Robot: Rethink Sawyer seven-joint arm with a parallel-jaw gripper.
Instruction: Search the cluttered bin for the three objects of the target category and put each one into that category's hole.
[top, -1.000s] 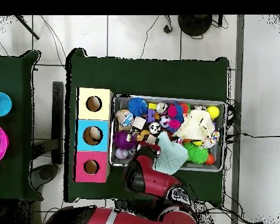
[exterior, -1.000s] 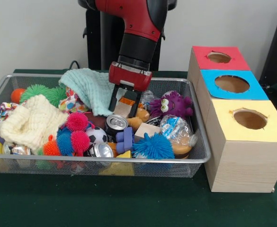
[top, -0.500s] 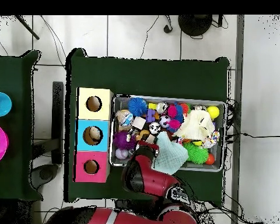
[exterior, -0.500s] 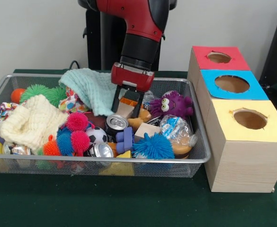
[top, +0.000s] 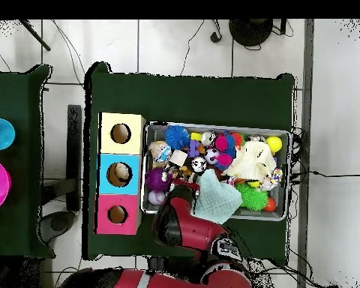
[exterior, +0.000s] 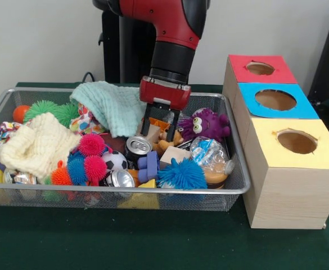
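Robot arm over the toy bin
The gripper (exterior: 160, 125) has its jaws apart, empty; drop straight, squeeze one toy only

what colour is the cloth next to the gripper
Pale mint green cloth, clearest in the front view, beside the gripper.

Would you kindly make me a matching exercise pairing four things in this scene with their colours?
Things:
1. monster plush
2. washcloth
3. spiky ball at the bin's front
4. nearest box top in the front view

Colours:
A. yellow
B. blue
C. purple
D. mint green

Pairs: 1-C, 2-D, 3-B, 4-A
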